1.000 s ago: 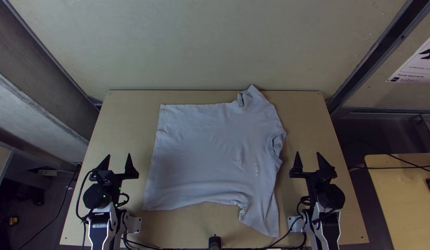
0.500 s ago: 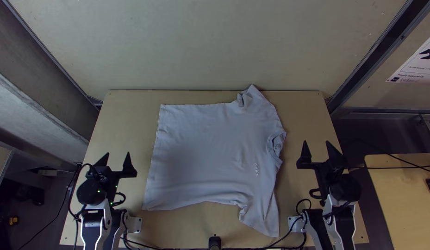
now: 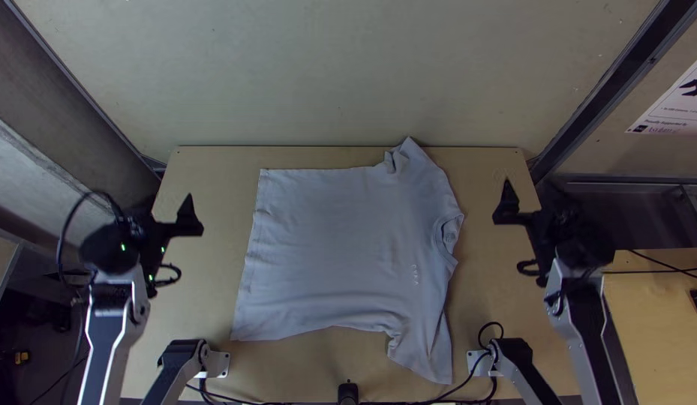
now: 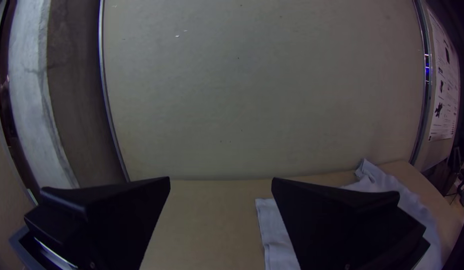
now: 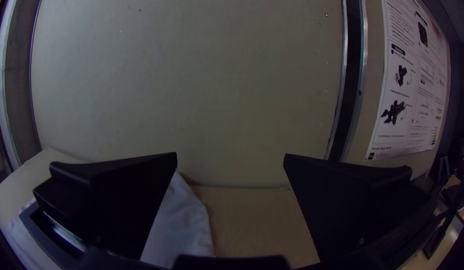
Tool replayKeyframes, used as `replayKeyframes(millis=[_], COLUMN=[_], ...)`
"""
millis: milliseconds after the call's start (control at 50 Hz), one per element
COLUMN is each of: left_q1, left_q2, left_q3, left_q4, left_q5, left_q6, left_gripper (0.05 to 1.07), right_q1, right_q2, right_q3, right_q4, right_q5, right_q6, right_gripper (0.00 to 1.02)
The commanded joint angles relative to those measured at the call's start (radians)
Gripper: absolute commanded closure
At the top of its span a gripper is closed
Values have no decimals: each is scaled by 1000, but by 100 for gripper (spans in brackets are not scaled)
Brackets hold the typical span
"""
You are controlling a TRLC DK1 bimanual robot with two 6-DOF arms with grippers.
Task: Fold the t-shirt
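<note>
A pale grey cloth t-shirt (image 3: 340, 247) lies between the black, flat-fingered left tool (image 3: 169, 208) and right tool (image 3: 530, 196), both parted; from above, outer fingers are indistinct.

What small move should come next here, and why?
I'd probably bring both tools inward over the t-shirt's far edge, the left tool toward the hem corner, the right tool toward the far sleeve. The shirt lies spread, and both tools are open and empty, one on either side.
</note>
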Motion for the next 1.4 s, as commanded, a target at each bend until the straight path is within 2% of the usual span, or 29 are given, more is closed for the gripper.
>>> replayKeyframes(millis=[0, 160, 380, 680, 760, 960, 1020, 1200, 1340, 1380], left_q1=[-25, -54, -123, -141, -152, -164, -163, -157, -157, -155], left_q2=[115, 232, 394, 643, 737, 999, 1060, 1207, 1323, 1358], left_q3=[128, 231, 369, 546, 629, 871, 912, 1001, 1078, 1107], left_q4=[-38, -49, -139, -200, -266, -473, -486, -486, -493, -497], left_q5=[8, 8, 10, 36, 41, 41, 39, 28, -22, -38], left_q6=[11, 4, -28, -117, -149, -201, -217, -238, -238, -238], left_gripper=[10, 10, 10, 10, 10, 10, 10, 11, 11, 16], right_q1=[-11, -15, -1, 8, 10, 12, 12, 15, 15, 12], right_q2=[130, 271, 435, 667, 728, 877, 917, 1027, 1133, 1159], right_q3=[126, 279, 434, 610, 650, 767, 805, 899, 1008, 1037], right_q4=[1, -54, -122, -200, -211, -275, -301, -377, -478, -501], right_q5=[10, 10, 8, 5, -16, -25, -28, -47, -73, -90], right_q6=[-18, -17, -3, 83, 108, 163, 194, 223, 260, 272], right_gripper=[4, 4, 4, 4, 4, 4, 4, 5, 5, 5])
